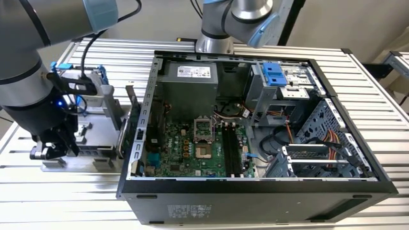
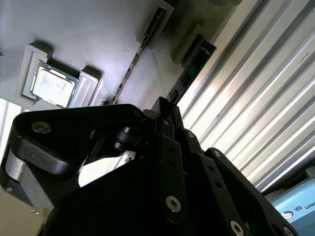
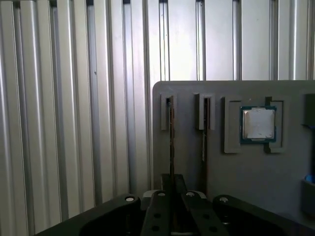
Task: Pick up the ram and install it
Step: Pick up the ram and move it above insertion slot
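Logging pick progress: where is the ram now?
In the first wrist view the ram stands edgewise in a slot of the grey holder, in line with the gripper.

Bright, glossy ribbed metal bench [image 3: 74,123]. Smooth matt grey plastic holder block [image 3: 246,172]. Its chip [image 3: 258,123] wears a brushed silver metal cap. The thin ram [image 2: 192,69] looks dark and matt. My jaws are matt black, with shiny screw heads.

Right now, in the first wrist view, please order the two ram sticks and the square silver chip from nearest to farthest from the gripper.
1. Ram stick, in the slot straight ahead of the gripper.
2. Second ram stick, one slot over.
3. Silver chip, in its square pocket beyond that second slot.
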Controlling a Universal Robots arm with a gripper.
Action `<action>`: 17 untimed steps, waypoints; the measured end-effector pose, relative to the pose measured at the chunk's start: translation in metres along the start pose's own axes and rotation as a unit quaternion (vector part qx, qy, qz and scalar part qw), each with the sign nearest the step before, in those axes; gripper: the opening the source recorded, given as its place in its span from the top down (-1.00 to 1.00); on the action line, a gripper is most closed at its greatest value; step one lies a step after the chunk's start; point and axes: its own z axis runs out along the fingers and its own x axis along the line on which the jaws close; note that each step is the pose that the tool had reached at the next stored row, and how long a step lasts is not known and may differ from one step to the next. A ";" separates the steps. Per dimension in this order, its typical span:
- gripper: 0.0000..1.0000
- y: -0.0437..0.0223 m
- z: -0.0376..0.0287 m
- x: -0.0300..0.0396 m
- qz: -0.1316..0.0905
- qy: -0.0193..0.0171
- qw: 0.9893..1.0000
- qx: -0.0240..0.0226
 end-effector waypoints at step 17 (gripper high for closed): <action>1.00 0.0005 -0.0118 0.0002 0.000 0.000 1.000 0.001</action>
